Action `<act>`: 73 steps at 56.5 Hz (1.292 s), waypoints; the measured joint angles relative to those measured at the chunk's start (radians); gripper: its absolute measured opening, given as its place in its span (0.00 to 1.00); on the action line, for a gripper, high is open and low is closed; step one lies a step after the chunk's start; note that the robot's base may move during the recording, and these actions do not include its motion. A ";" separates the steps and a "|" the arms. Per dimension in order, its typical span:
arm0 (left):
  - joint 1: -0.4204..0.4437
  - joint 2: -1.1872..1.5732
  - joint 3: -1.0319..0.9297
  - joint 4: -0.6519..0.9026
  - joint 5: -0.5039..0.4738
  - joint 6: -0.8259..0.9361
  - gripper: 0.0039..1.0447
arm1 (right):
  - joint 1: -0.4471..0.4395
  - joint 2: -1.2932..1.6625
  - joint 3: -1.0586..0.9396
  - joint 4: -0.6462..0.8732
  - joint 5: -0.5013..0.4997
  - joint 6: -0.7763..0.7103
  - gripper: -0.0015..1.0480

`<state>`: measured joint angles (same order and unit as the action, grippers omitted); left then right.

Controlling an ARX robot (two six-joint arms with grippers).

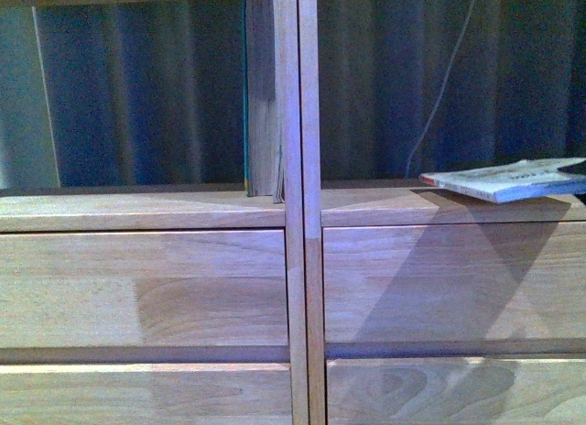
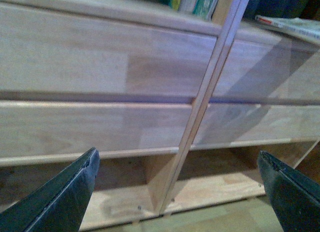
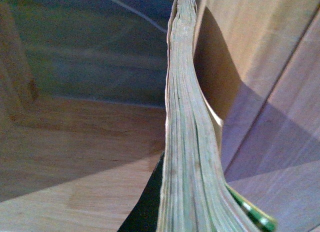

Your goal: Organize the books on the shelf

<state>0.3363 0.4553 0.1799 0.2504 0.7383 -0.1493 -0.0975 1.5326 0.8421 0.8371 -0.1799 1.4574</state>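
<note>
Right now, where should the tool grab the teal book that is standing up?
Probably its front page edge, coming straight in from the front and a little from the left. The teal book stands upright with beige pages facing out, its right side tight against the double post, so only the left cover is free. The left tool is open.

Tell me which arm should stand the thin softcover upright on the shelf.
Right. Its wrist camera sees page edges of the thin softcover close up, apparently gripped; the left gripper is open, low by the drawer fronts.
</note>
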 joint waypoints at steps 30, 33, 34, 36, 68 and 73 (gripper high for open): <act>-0.194 0.794 0.621 0.319 0.281 -0.622 0.93 | 0.119 -0.162 0.006 0.378 -0.235 -0.013 0.07; -0.225 0.809 0.642 0.417 0.307 -0.734 0.93 | 0.135 -0.161 -0.007 0.426 -0.235 -0.016 0.07; -0.238 0.811 0.649 0.451 0.310 -0.776 0.93 | 0.141 -0.160 -0.012 0.446 -0.235 -0.021 0.07; -0.260 0.814 0.656 0.494 0.313 -0.825 0.93 | 0.151 -0.158 -0.018 0.473 -0.233 -0.029 0.07; -0.577 0.812 0.660 0.721 0.245 -0.992 0.93 | 0.241 -0.108 -0.029 0.554 -0.244 -0.039 0.07; -0.561 0.844 0.707 0.749 0.241 -1.014 0.93 | 0.248 -0.108 -0.029 0.554 -0.251 -0.039 0.07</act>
<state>-0.2245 1.2995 0.8867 0.9993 0.9798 -1.1633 0.1501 1.4246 0.8131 1.3914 -0.4305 1.4189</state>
